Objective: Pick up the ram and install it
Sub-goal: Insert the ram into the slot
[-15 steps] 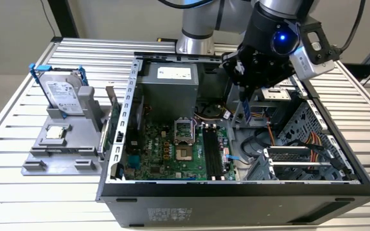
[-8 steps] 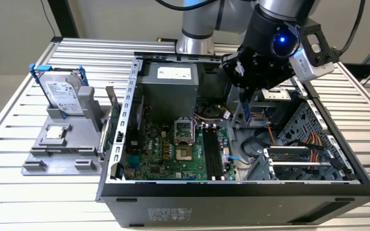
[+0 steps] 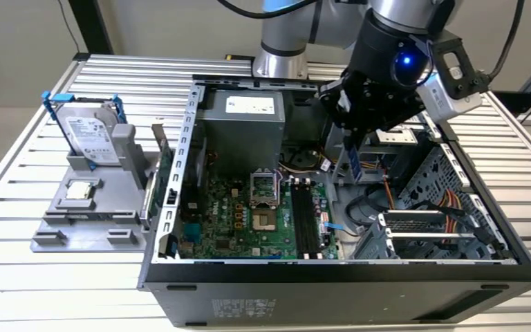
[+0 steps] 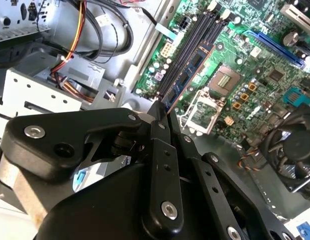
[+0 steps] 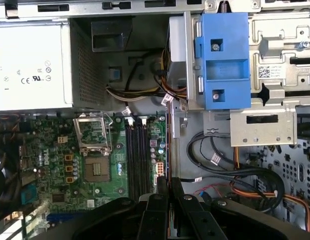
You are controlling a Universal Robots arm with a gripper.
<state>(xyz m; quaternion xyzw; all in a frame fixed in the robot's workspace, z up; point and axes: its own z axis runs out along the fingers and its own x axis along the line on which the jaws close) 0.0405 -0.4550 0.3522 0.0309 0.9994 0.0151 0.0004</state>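
Jaws: pressed onto one end of the ram, pinching it flat between the fingertips. The gripper (image 3: pixel 352 135) hangs over the open computer case (image 3: pixel 187 138).

Ram (image 3: pixel 350 162): a bluish stick with its long axis close to vertical in the exterior view. The free end points down into the case, clear of the board as far as I can tell. It sits between the black memory slots (image 3: pixel 304 223) and the drive cage (image 3: pixel 413 225).

In the second wrist view the ram (image 4: pixel 190 72) runs straight out from the fingertips, showing a flat face with dark chips and one copper-coloured edge. In the first wrist view the ram (image 5: pixel 168 150) is edge-on, a thin line just beside the slots (image 5: pixel 137 155).

Outward: green motherboard (image 3: pixel 238 225), processor socket (image 3: pixel 263 202), grey power supply (image 3: pixel 243 117).

Outside the case, on the exterior view's left, a grey holder (image 3: pixel 53 235) rests on the slatted table (image 3: pixel 25 283). It carries a hard drive (image 3: pixel 92 135) standing upright and a processor chip (image 3: pixel 81 190) lying flat.
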